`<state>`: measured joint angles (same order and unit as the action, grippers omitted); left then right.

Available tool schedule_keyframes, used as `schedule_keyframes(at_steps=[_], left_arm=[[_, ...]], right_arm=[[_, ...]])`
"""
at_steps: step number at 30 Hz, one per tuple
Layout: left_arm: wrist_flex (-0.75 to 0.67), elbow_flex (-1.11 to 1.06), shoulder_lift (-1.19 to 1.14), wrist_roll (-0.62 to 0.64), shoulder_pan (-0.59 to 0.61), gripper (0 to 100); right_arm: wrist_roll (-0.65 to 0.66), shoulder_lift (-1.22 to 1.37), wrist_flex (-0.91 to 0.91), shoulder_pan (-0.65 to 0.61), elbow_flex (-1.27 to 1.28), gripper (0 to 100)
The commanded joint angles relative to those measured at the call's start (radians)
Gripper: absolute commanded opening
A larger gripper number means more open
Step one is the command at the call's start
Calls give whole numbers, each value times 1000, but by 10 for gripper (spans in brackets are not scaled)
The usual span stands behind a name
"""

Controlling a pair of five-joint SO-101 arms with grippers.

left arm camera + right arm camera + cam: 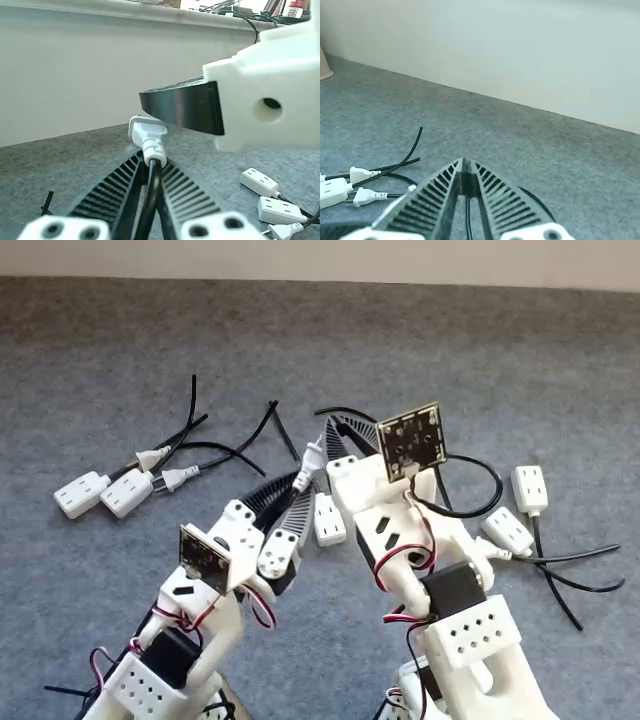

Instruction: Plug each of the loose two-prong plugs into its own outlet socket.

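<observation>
My left gripper (303,482) (150,159) is shut on a white two-prong plug (310,458) (146,135), held off the carpet with its black cord running back between the fingers. Just beyond it my right gripper (335,430) (464,169) is shut on nothing; its black finger (185,106) hangs right over the plug in the left wrist view. A white outlet socket (328,518) lies between the arms. Two loose plugs (152,457) (176,478) lie by two sockets (80,493) (125,493) on the left.
Two more white sockets (529,488) (507,530) lie at the right with black cords looping around them. Grey carpet (450,340) stretches open toward a pale wall at the back. Loose cord ends (275,425) lie in the middle.
</observation>
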<state>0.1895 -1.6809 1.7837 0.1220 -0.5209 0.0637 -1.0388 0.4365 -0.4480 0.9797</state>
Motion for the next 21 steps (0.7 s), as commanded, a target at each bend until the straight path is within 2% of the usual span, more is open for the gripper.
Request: schedule_keyframes(at_steps=[1,5,8,14,17,21], left_arm=[[2,-16,-1,5,64,6],[2,-16,4,5,76,7],[-3,-15,4,5,71,7],[0,47,5,5,74,7],[23,58,5,5,79,7],[241,79,5,3,111,7]], right_arm=[[3,-50,-13,15,-71,23],[2,-162,-12,13,-117,28],[2,-249,-4,19,-125,67],[6,-415,223,24,-120,84],[6,-492,372,104,-117,87],[8,-575,533,289,-67,87]])
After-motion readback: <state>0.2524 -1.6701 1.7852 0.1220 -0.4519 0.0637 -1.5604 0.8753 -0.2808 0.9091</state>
